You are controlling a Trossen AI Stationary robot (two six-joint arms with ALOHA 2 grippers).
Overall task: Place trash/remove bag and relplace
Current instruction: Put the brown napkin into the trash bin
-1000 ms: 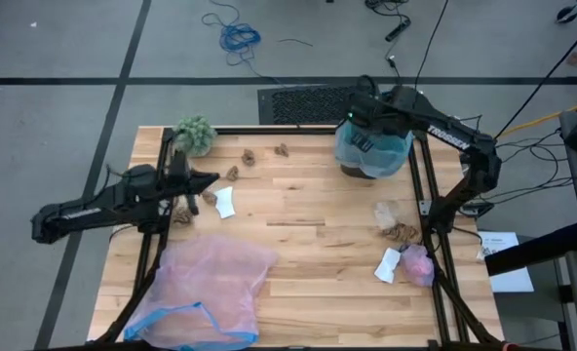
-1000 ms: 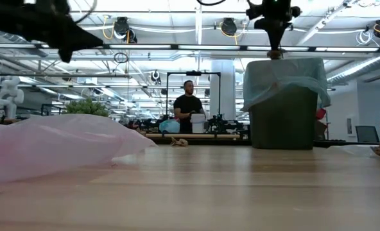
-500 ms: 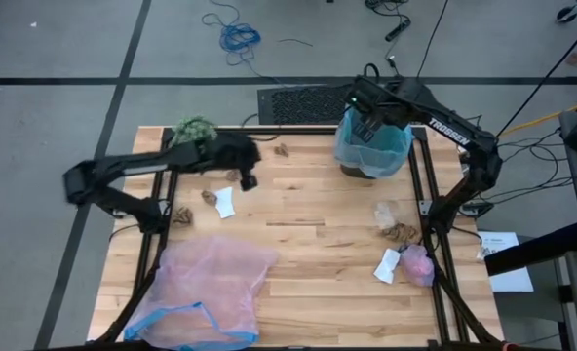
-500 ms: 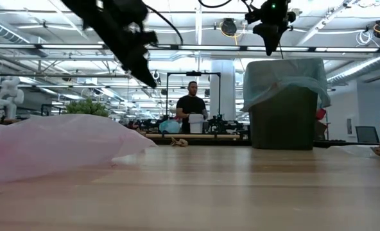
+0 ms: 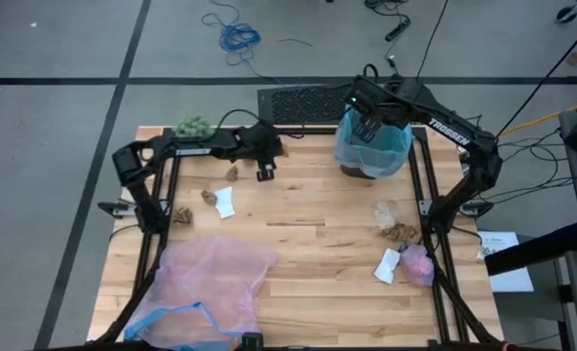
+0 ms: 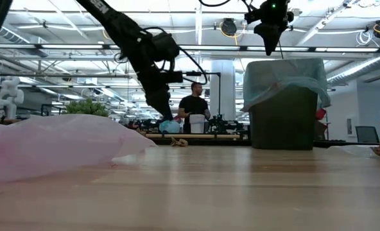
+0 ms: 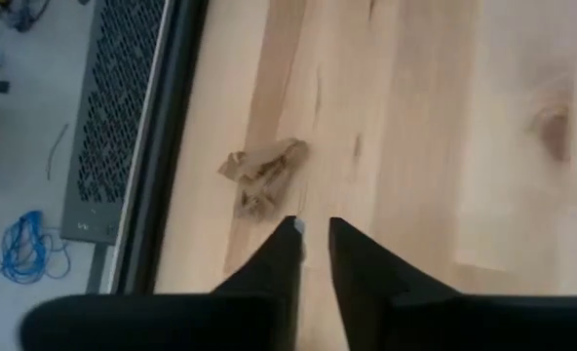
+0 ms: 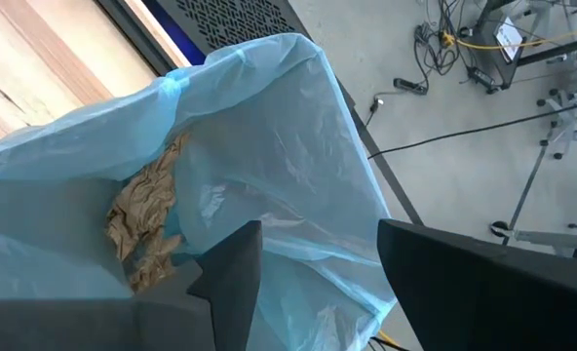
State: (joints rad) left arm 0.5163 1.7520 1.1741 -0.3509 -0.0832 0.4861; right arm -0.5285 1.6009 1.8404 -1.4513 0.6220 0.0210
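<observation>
The right gripper [image 5: 365, 129] hangs over the mouth of the bin [image 6: 284, 119] at the far right corner of the tabletop [image 5: 308, 244], its fingers [image 8: 232, 263] partly open and empty. The bag [image 5: 374, 146], light-blue and crinkly, lines the bin with its edge folded over the rim; the right wrist view looks down into it and shows a crumpled brown scrap [image 8: 147, 219] lying inside.

The left gripper [image 5: 266, 172] reaches along the far edge of the tabletop, fingers [image 7: 279, 258] parted by a narrow gap and holding nothing, pointed at a small brown scrap [image 7: 262, 174] that lies on the wood just beyond their tips, close to the far edge.

More of the trash is scattered on the tabletop: brown pieces [image 5: 209, 196] and a white paper [image 5: 226, 202] near the left edge, a brown clump [image 5: 400, 233] near the right edge, and a pink wad [image 5: 417, 264] with a white paper piece [image 5: 389, 264] beside it, nearer the near right corner. A translucent pink bag [image 5: 211, 288] with a blue rim is spread over the near left corner. A fuzzy green ball [image 5: 193, 127] sits at the far left corner. In the low view, a person [image 6: 191, 109] stands in the room beyond the tabletop.
</observation>
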